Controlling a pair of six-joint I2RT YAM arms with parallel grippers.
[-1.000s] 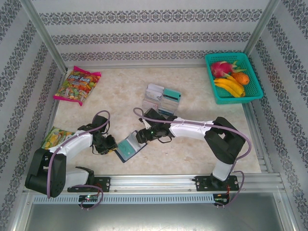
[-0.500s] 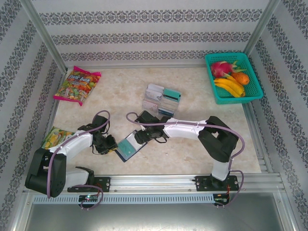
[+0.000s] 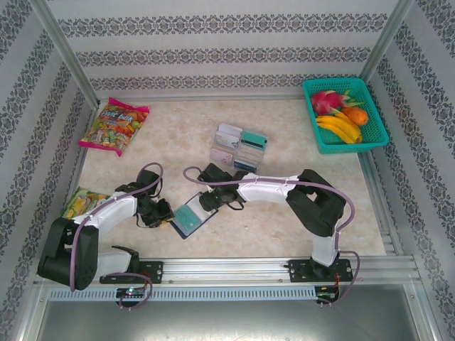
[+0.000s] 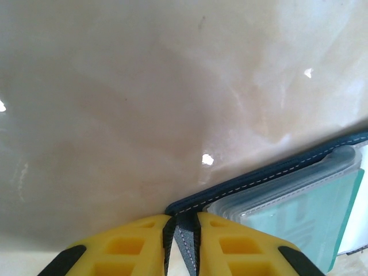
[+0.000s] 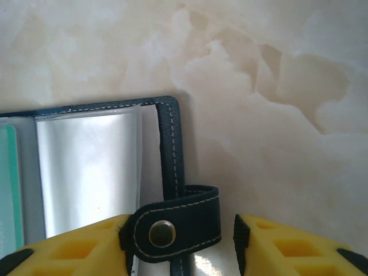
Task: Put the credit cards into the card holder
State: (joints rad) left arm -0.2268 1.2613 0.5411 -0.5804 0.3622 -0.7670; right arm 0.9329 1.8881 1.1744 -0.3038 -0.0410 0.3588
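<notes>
The beige marble-patterned table [image 3: 178,121] is walled on its far, left and right sides by pale wallpaper [image 3: 227,28] with dark damask bands. Aluminium posts [image 3: 64,50] rise at its far corners, and a metal rail [image 3: 234,266] lines its near edge.

A lab-style robot test cell: bare aluminium frame posts [image 3: 65,53] in the upper corners, printed damask wallpaper panels [image 3: 227,53] as walls, a beige marble-look tabletop [image 3: 178,128], a metal mounting rail [image 3: 234,268] along the bottom
</notes>
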